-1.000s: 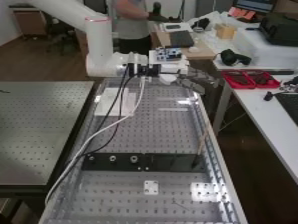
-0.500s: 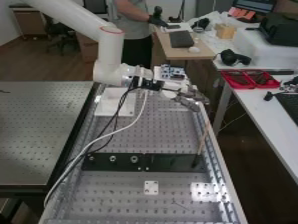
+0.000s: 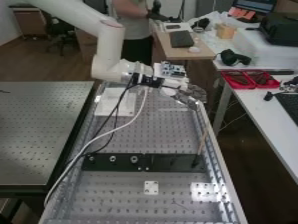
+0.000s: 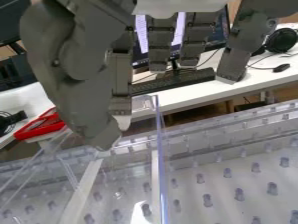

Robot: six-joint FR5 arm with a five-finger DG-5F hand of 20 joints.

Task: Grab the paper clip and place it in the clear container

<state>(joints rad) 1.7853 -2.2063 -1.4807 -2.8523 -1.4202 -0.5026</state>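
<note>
At the far right part of the perforated bench, the hand [image 3: 186, 94] is held above the surface, extending from the arm towards the bench's right edge. In the wrist view the dark grey hand [image 4: 76, 65] hangs over and close to clear, see-through walls of the container [image 4: 159, 165], whose upright edge stands beneath and beside it. Whether the hand holds a paper clip cannot be made out.
A black strip [image 3: 156, 162] with several round fittings crosses the bench, with a thin brown stick [image 3: 203, 141] at its right end. A white plate [image 3: 110, 102] lies left of the hand. Red trays [image 3: 249, 80] stand on the right-hand table. Cables trail from the arm.
The arm has brought the hand nearer the bench's near end and slightly left in the high view. Since the middle frame it has shifted only a little, up and to the left.
</note>
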